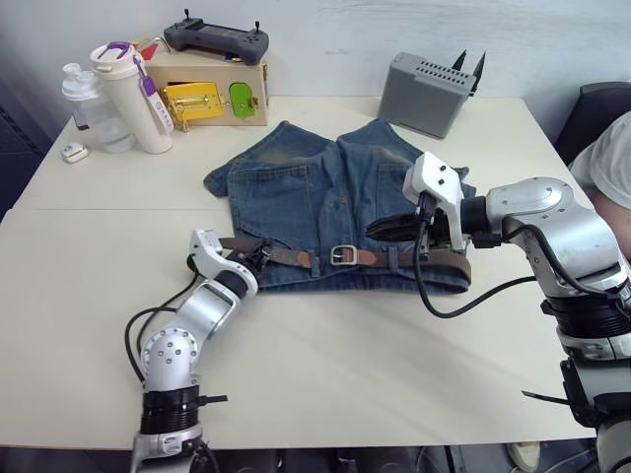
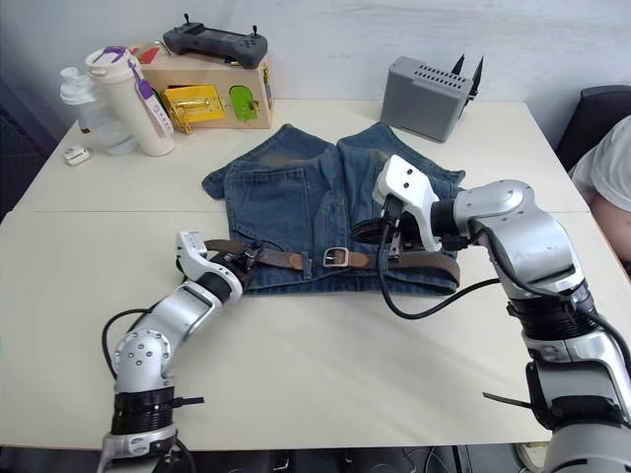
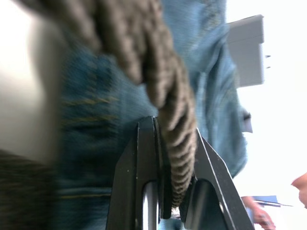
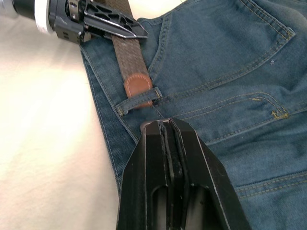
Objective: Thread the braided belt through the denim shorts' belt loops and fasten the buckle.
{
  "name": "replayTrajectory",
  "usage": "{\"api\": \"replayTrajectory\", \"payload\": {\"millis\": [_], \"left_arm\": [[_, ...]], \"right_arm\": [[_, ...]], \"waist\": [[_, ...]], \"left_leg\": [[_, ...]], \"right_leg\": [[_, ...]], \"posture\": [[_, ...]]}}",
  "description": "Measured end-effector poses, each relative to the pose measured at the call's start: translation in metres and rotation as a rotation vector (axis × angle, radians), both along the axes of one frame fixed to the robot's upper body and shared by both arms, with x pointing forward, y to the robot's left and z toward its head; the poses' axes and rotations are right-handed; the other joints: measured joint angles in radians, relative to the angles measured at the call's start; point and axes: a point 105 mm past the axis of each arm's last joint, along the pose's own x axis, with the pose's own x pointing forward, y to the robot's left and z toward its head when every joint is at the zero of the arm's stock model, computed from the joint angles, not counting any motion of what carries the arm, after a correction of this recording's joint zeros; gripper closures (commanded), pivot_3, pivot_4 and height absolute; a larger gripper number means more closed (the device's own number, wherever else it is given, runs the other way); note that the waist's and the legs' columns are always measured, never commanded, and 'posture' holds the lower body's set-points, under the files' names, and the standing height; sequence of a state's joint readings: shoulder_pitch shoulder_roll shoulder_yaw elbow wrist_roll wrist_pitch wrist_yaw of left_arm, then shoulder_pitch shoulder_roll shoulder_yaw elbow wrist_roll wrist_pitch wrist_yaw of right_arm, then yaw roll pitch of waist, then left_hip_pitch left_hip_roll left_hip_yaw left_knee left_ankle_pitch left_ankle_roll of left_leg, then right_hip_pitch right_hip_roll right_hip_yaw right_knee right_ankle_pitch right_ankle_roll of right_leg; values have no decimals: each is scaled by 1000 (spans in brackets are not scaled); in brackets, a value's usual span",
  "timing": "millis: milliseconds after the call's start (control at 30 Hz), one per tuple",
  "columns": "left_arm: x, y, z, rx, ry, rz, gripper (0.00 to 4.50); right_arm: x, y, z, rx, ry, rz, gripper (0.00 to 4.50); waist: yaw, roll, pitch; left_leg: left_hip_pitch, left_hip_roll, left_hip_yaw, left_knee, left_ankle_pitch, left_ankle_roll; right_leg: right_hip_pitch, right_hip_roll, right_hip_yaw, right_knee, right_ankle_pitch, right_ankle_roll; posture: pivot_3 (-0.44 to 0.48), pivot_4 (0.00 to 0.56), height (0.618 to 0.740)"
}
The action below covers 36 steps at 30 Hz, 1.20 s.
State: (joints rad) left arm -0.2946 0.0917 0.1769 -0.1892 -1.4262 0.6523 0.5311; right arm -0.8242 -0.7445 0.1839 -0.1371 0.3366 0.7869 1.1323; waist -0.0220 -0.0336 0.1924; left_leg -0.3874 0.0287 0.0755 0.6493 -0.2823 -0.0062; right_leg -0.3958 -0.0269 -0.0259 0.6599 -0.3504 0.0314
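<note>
At the far left of the table (image 1: 99, 296) stood a white bottle (image 1: 133, 99) and a clear container (image 1: 87, 106), with a wooden box (image 1: 212, 89) and a black controller (image 1: 217, 39) on top of it just to their right.

The left gripper (image 1: 258, 256) lay at the left end of the waistband of the denim shorts (image 1: 315, 187). In the left wrist view its two black fingers (image 3: 144, 163) were closed on the braided belt (image 1: 286, 257), with the woven strap pinched between them.

The shorts lay flat at the centre of the table, legs toward the far side, waistband toward the near side. The belt ran along the waistband from left to right. The buckle (image 1: 343, 255) sat near the middle of the waistband. In the right wrist view the tan leather tip (image 4: 136, 88) was tucked under one of the belt loops (image 4: 139, 98).

The right gripper (image 1: 389, 230) hovered over the shorts to the right of the buckle, above the belt. In the right wrist view its fingers (image 4: 168, 158) were pressed together, with nothing visibly held, their tips just beside the loop holding the tan tip.

A grey box (image 1: 429, 91) stood at the far right of the table. A person's sleeve (image 1: 611, 158) showed at the right edge.
</note>
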Motion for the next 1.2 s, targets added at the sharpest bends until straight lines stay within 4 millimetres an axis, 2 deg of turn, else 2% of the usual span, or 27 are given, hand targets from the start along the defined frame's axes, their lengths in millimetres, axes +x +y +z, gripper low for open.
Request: {"api": "replayTrajectory", "payload": {"millis": [200, 333, 533, 667, 800, 1000, 1167, 1200], "left_arm": [[0, -13, 1, -82, -14, -8, 4500], [3, -17, -15, -59, 28, 3, 4500], [6, -28, -23, 82, 44, -41, 4500], [11, -35, -28, 133, 63, -59, 4500], [17, -49, -29, 211, 51, -110, 4500], [22, -62, -29, 328, 7, -188, 4500], [21, -76, -30, 429, -39, -272, 4500], [21, -78, -30, 441, -44, -284, 4500]], "right_arm": [[-2, -5, 2, -23, -1, -29, 4440], [-12, -9, 3, -71, -25, -31, 4440], [-26, -4, -19, -104, -10, -11, 4440], [-27, 0, -22, -108, -44, -22, 4440], [-24, 4, -37, -163, -122, -22, 4440], [-22, 15, -57, -232, -283, 37, 4440], [-15, 11, -70, -301, -421, 56, 4440], [-13, 10, -70, -305, -448, 57, 3827]], "waist": [[10, 0, 0], [21, 0, 0], [29, 1, 0], [33, 3, -2], [52, 5, -3], [54, 5, -3], [59, 5, -3], [59, 5, -3]], "left_leg": [[0, 0, 0, 0, 0, 0], [0, 0, 0, 0, 0, 0], [2, -1, -1, 1, 0, 2], [3, -3, -2, 1, 1, 3], [2, -6, -4, 1, 1, 4], [1, -11, -7, -1, 3, 7], [1, -15, -14, 0, 4, 9], [1, -15, -16, -1, 4, 9]], "right_leg": [[0, 0, 0, 0, 0, 0], [0, 0, 0, -1, 0, 0], [3, 0, 0, -2, 1, 3], [5, -2, 0, -2, 4, 4], [6, -3, 0, -3, 5, 6], [7, -11, -6, -5, 6, 9], [14, -16, -15, -11, 7, 11], [16, -16, -17, -14, 7, 12]], "posture": [[0, 150, 736], [0, 150, 736], [0, 150, 736], [0, 150, 736], [0, 150, 736], [0, 150, 736], [0, 150, 736], [0, 150, 736]]}}
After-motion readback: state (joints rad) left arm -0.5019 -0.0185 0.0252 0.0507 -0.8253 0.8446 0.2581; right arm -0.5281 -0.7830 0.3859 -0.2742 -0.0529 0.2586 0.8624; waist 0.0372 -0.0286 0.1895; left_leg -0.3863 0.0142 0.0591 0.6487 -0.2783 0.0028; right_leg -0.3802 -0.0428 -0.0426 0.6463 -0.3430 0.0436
